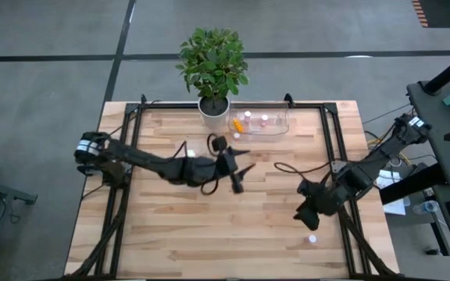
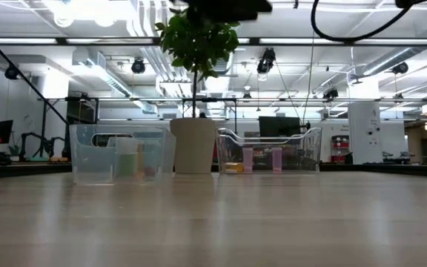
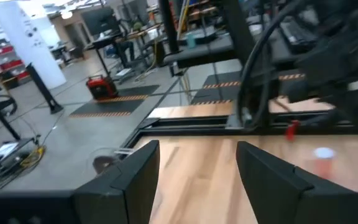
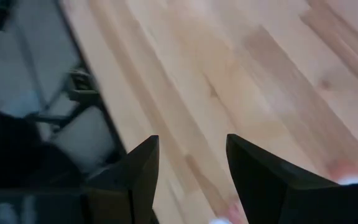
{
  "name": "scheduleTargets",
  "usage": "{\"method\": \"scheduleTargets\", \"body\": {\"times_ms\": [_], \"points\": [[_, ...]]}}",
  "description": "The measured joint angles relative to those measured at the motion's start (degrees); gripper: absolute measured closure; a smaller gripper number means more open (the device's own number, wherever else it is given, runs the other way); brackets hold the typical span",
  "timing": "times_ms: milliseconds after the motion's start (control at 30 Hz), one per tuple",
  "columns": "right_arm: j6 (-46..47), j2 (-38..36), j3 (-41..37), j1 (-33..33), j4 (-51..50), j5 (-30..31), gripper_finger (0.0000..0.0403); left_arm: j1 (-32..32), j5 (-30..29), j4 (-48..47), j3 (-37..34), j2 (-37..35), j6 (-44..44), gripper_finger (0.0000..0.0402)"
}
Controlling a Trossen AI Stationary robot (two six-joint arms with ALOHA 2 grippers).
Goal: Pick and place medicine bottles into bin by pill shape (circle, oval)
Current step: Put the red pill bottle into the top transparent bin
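The nearest risk sits at about five o'clock on the bench (image 1: 233,234): a lone medicine bottle (image 1: 312,239) stands close to the near edge, and the right tool (image 1: 306,219) hangs just beyond it; a low or off-line descent could well tip the tiny bottle and roll it off. That tool's fingers are spread with nothing between them. Mid-bench, the left tool (image 1: 241,176) is also spread and empty, with cable loops that might snag. Farther, at twelve o'clock, a clear bin (image 1: 261,122) beside the plant pot (image 1: 213,108) holds several bottles; a second clear bin (image 2: 121,154) shows fully only in the low view.
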Motion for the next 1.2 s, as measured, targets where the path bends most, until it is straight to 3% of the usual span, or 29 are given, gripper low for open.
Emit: {"method": "scheduleTargets", "body": {"times_ms": [300, 400, 800, 1000, 1200], "points": [[7.9, 13.6, 12.0, 2.4, -31.7, 1.1, 0.0225, -8.7, -6.6, -0.6, -0.3, -2.9, 3.1, 0.0204], [7.8, 15.8, 12.3, 2.0, -35.7, 1.5, 0.0225, -11.1, -9.5, -0.6, -0.4, -3.2, 4.1, 0.0204], [10.8, 14.2, 2.7, 1.9, -25.9, 1.0, 0.0225, -18.1, -23.0, -0.6, -0.3, -3.4, 8.9, 0.0204], [10.8, 14.1, -1.1, 1.9, -17.8, -0.7, 0.0225, -18.5, -23.8, -0.6, -0.3, -3.4, 8.9, 0.0204], [11.3, 15.0, -2.8, 1.9, -16.8, -1.1, 0.0225, -18.5, -23.8, -0.5, -0.3, -3.4, 8.9, 0.0204]]}}
